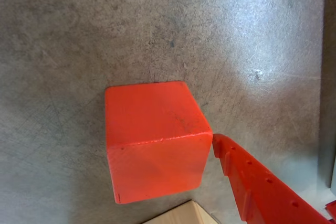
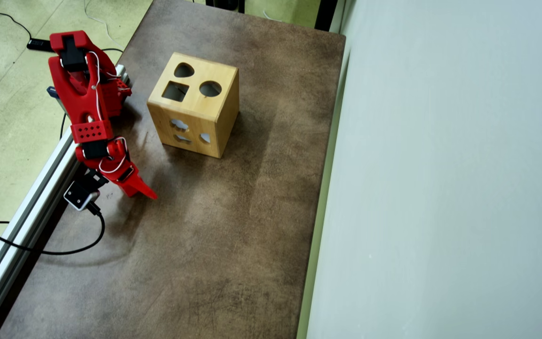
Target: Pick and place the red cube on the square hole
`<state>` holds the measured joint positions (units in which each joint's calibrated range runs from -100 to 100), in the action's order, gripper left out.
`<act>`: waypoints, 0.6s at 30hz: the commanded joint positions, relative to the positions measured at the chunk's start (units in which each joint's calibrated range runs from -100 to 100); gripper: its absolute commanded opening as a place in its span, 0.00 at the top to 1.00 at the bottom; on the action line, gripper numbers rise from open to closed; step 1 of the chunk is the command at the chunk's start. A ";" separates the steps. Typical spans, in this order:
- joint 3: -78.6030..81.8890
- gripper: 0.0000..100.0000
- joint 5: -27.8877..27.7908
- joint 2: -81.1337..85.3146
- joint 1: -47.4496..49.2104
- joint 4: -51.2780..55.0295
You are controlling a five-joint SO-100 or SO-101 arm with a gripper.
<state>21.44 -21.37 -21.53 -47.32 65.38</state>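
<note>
in the wrist view we find the red cube [image 1: 155,140] resting on the grey desk [image 1: 157,24], just left of and below frame centre. one red finger [image 1: 262,187] of the pincer enters from the lower right corner, its tip touching or nearly touching the cube's right-hand edge. the second finger does not show in this view, so we cannot tell whether the pincer is spread or pressed together; nothing shows it pinching the cube.

the relation that governs the coming move: the cube lies directly left of the visible fingertip in the wrist view, beside the finger and not shown between two fingers. we judge that the finger must sit flat against a cube face, with the opposing finger on the far left face, before any closing. the cube has no long axis; its faces sit slightly rotated against the frame edges.

in the overhead view the pincer [image 2: 134,186] hangs low over the desk in the left-centre of the frame. the cube itself is hidden there, presumably under the arm. the wooden box [image 2: 195,110] stands well apart, toward the upper centre, and the square hole [image 2: 175,91] opens on the left part of its top face, with a round and a teardrop cutout nearby.

we judge the task to be at the grasp-approach step; lift and carry are not yet done.
</note>
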 commanded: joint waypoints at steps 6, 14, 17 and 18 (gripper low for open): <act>-0.25 0.57 0.63 0.51 0.44 -0.20; -0.25 0.84 0.63 0.42 0.44 -0.20; -0.25 0.91 0.63 0.42 0.44 -0.20; -0.25 0.92 0.63 0.42 0.44 -0.20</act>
<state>21.44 -21.07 -21.53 -47.11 65.38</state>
